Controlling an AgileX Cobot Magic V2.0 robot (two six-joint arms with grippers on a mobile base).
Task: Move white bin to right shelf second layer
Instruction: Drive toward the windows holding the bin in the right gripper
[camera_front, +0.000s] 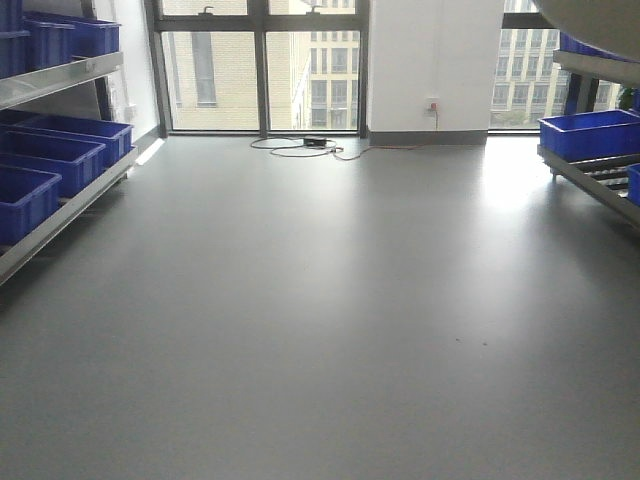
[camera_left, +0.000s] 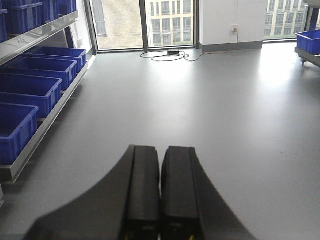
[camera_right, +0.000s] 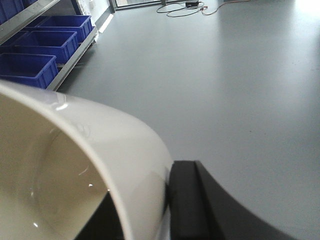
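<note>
Bottom centre, the left gripper (camera_left: 161, 150) is showing twin matte black fingers (camera_left: 144, 185), yellow-flecked below; the right gripper (camera_right: 147, 185) is looking black too.

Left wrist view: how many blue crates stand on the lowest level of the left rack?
4, in one row receding from the camera: nearest crate, second crate, third crate, farthest crate. Others may be hidden off-frame.

A storage or logistics hall: steel racks (camera_front: 60, 80) along both sides carry blue crates (camera_front: 60, 160). A wide grey floor (camera_front: 320, 330) runs to tall windows (camera_front: 210, 70).
</note>
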